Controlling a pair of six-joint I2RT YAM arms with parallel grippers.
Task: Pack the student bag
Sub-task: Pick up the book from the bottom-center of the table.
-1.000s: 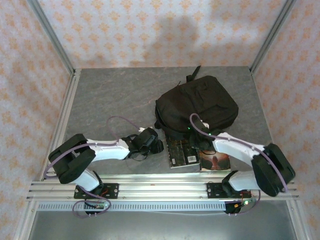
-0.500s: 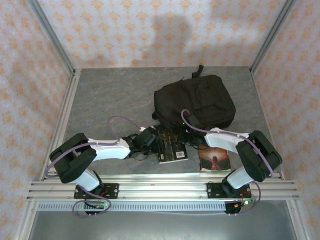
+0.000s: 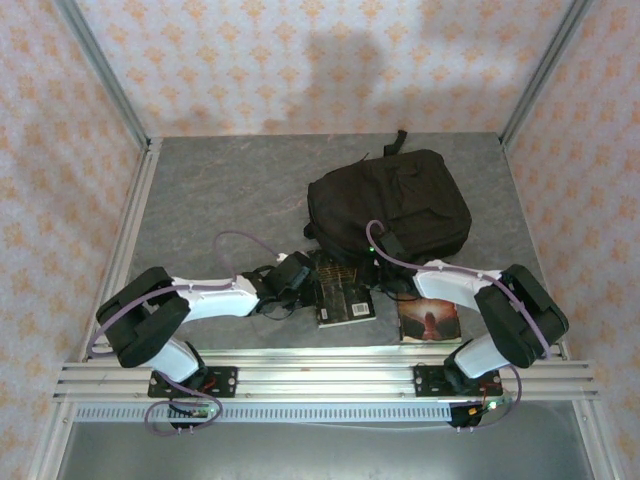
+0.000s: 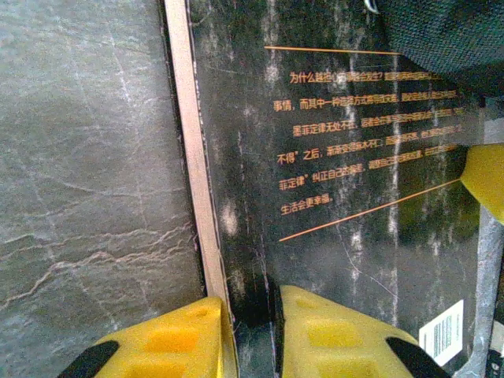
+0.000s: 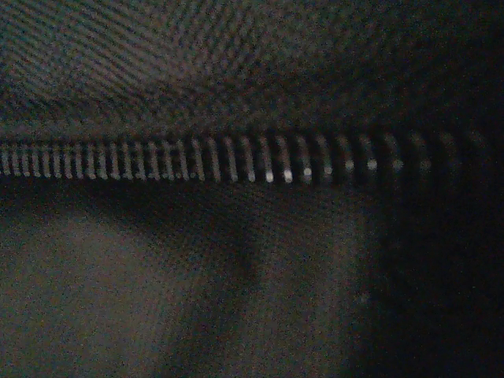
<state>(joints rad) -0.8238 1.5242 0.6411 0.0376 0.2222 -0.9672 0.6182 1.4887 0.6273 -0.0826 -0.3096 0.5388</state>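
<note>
Backpack (image 3: 390, 205) black; book (image 4: 339, 197) black, orange lettering; fingers (image 4: 323, 339) yellow; table (image 3: 220, 190) grey, marbled; walls (image 3: 300, 60) peach, floral.

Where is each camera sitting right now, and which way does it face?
Top external: above and behind the bases, looking down on the table, student bag and dark book; left arm and right arm show.
Left wrist: on the left arm, looking along its yellow fingers at the dark book.
Right wrist: pressed close to the student bag's zip.
Shared: top and left wrist both see the dark book.
</note>
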